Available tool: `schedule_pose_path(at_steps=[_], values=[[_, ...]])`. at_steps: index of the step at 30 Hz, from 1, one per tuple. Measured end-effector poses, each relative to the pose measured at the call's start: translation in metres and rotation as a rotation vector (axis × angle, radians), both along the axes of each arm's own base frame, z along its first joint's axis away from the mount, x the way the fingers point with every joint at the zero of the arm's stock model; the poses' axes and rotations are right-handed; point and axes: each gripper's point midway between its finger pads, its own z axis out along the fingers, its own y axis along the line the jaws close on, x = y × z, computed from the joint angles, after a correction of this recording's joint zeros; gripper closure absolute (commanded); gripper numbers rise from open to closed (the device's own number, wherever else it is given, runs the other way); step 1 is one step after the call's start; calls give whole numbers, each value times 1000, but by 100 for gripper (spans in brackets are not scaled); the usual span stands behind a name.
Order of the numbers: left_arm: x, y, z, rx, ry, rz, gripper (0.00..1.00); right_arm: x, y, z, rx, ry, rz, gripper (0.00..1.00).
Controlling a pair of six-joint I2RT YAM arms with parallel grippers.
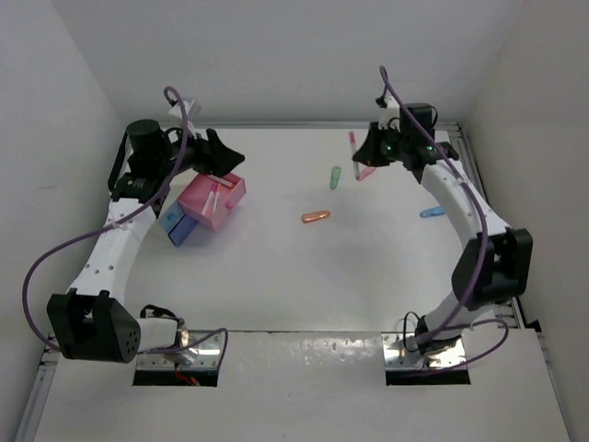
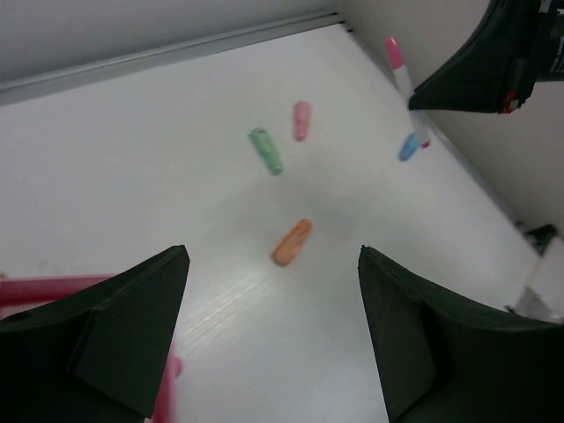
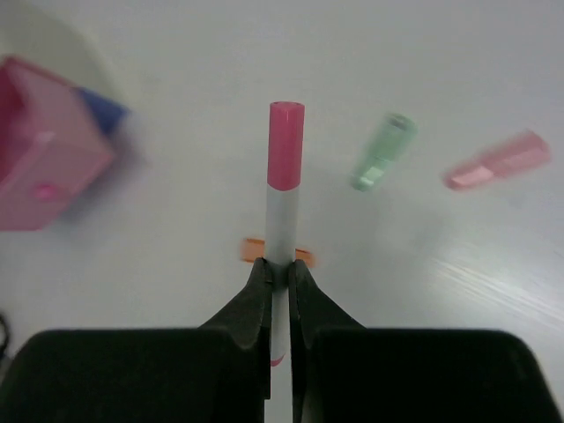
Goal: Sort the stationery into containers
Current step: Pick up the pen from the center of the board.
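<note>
My right gripper (image 3: 280, 269) is shut on a thin white pen with a pink cap (image 3: 284, 176), held above the table near the back, a little right of the middle. Stubby pieces lie on the table: orange (image 1: 316, 216), green (image 1: 335, 177), pink (image 1: 365, 172) and light blue (image 1: 433, 212). The pink container (image 1: 213, 198) and the blue container (image 1: 181, 224) sit together at the left. My left gripper (image 1: 224, 155) hovers just behind the pink container, open with nothing between its fingers. In the left wrist view the orange piece (image 2: 292, 241) lies beyond the open fingers.
White walls close in the table at the back, left and right. The right arm (image 2: 480, 70) shows at the top right of the left wrist view, with the pen (image 2: 395, 57) beside it.
</note>
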Motion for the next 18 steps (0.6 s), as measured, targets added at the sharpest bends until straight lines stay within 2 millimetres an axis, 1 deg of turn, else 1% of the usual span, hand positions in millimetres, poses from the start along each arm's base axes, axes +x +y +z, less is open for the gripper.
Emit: schedule_pose_path(at_steps=[1,3,5,7,10,14,18], values=[[-4,-8,2,-47,14,-29,16,-9,26,22,51,-51,61,100],[-8,-19,3,-123,43,-73,16,-29,73,53,137,-118,180,100],[-11,-29,5,-178,70,-111,16,-51,117,71,203,-144,297,100],[-15,-39,10,-211,77,-148,16,-71,149,77,250,-137,382,100],[-23,-53,20,-240,65,-204,16,-91,175,78,285,-113,450,100],[-29,-65,27,-266,67,-241,17,-108,198,80,307,-99,507,100],[-31,-74,24,-282,94,-267,21,-118,215,84,320,-97,553,100]])
